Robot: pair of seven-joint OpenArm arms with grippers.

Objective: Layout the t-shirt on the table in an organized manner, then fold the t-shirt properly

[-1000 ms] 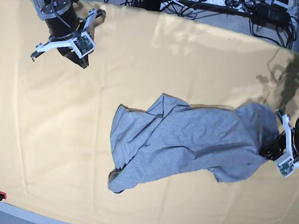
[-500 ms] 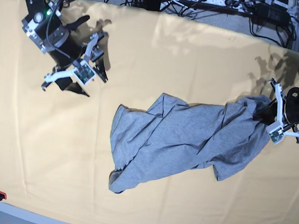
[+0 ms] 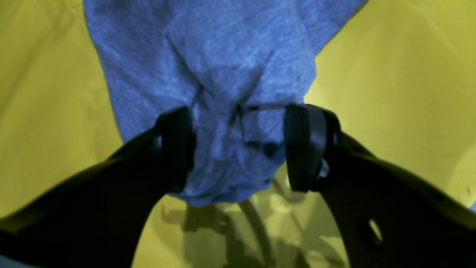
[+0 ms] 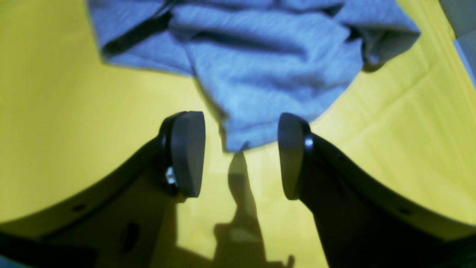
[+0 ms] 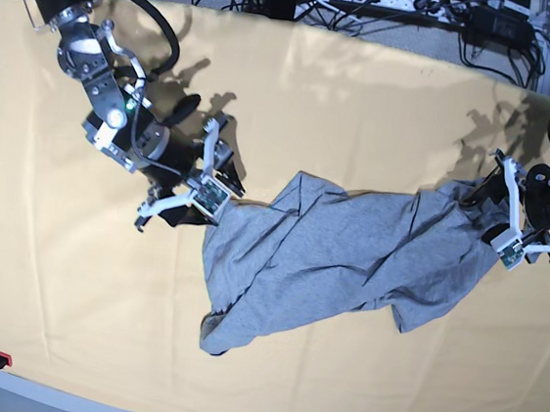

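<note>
T-shirt (image 5: pixel 338 262) cloth, heather grey and bunched, lies near the middle of the table (image 5: pixel 363 117), stretched in a crumpled band from a rounded lump at the lower left of the base view up to a gathered end at the right. No lettering shows on the side facing up. The table's pale yellow-orange cover spreads far beyond the garment on every side, with faint creases and the arms' shadows across it.

2 arms reach in from opposite sides. The right arm slants down from the top left corner of the base view, its dark links bent at the elbow, and its wrist points toward the shirt's left edge. The right gripper (image 4: pixel 240 154) hangs well above the cover with its fingers (image 4: pixel 186 152) part open; a corner of the grey fabric shows between them, touching neither pad.

The left arm comes in low from the right edge, its wrist turned toward the shirt's gathered end. The left gripper (image 3: pixel 240 149) has its fingers (image 3: pixel 305 145) part open, straddling a puckered bunch of the shirt. The fabric fills the gap and rests against the pad on the wrist view's left; whether the other pad touches it I cannot tell.
</note>
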